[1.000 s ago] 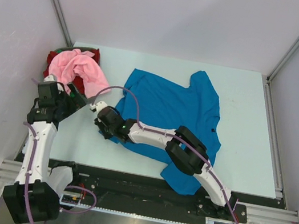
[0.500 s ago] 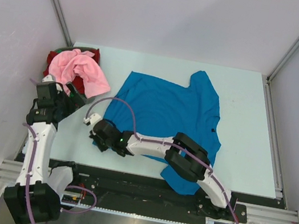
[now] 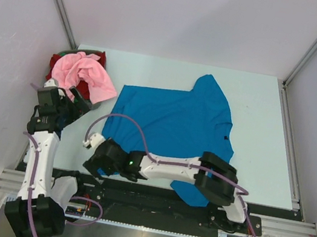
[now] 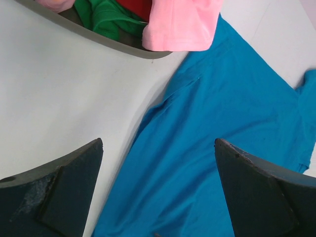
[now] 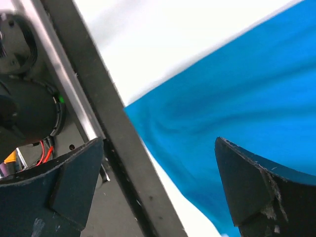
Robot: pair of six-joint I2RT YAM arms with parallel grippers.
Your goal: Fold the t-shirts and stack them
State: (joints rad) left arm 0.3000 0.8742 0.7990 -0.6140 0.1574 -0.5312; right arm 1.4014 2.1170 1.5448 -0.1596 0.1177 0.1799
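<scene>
My right pincer (image 3: pixel 94 162) has drawn back to the near left edge of the counter (image 3: pixel 261 93) and let go, jaws wide and empty; the blue shirt (image 3: pixel 176 121) came leftward with it and lies spread mid-counter; my left pincer (image 3: pixel 77 99) hangs released beside the basket (image 4: pixel 113 44). I'd square the hem and flatten wrinkles before folding. Count: one blue shirt; one pink shirt (image 3: pixel 84 71), one red shirt (image 4: pixel 136 6) and a green scrap (image 4: pixel 106 19) in one basket.
</scene>
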